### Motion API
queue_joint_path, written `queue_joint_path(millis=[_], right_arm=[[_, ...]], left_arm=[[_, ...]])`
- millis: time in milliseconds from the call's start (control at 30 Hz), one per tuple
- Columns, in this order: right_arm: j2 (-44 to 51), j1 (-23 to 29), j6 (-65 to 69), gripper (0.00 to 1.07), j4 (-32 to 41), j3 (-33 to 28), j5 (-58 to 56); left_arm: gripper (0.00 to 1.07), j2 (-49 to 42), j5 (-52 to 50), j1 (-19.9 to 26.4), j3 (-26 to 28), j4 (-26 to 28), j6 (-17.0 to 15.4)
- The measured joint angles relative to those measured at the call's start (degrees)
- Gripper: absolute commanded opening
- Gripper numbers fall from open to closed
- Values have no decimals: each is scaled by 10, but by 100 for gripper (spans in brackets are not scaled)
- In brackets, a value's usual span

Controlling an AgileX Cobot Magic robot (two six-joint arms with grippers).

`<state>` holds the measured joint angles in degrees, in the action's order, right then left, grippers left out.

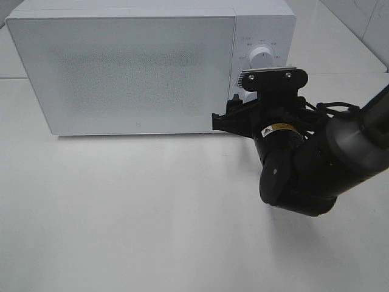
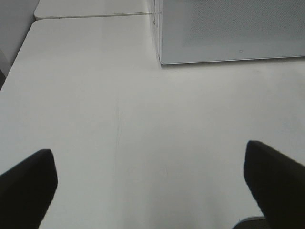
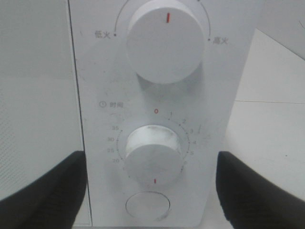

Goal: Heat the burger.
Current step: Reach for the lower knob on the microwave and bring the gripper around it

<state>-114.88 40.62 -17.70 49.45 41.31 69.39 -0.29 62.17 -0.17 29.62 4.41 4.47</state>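
1. I am holding my right jaws released and spread wide. Their two dark fingers (image 3: 43, 191) are standing well apart and are grasping nothing.
2. In the right wrist view, those fingers are flanking the lower dial (image 3: 153, 160) on the control panel of the white microwave (image 1: 134, 67). The dial is showing in the gap between them, and neither finger is touching it.
3. The lower dial's red mark is sitting on the side away from the red 0 of its numbered scale. An oval button (image 3: 147, 206) is lying just beside this dial.
4. The upper dial (image 3: 164, 40) is showing its red mark between the two printed labels at the ends of its arc.
5. From the high camera, my right arm (image 1: 304, 170) is reaching in from the right and hanging close in front of the panel, covering the lower dial.
6. The microwave door (image 1: 121, 73) is lying shut and flush with the front.
7. I am keeping my left jaws released too, with their fingers (image 2: 26, 186) wide apart above the bare white surface (image 2: 143, 119), near the microwave's corner and holding nothing.
8. I cannot tell where the burger is, since no view is showing it.
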Motion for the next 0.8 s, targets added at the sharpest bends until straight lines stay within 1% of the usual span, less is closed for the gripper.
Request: queue_joint_path(millis=[300, 533, 667, 800], right_arm=[[-32, -16, 12, 74, -16, 37, -5], [-37, -17, 13, 74, -17, 41, -9], [-58, -23, 13, 74, -17, 55, -8], [-59, -25, 13, 74, -16, 58, -8]], left_arm=[[101, 0, 0, 0, 0, 0, 0], [101, 0, 0, 0, 0, 0, 0], [101, 0, 0, 0, 0, 0, 0], [101, 0, 0, 0, 0, 0, 0]])
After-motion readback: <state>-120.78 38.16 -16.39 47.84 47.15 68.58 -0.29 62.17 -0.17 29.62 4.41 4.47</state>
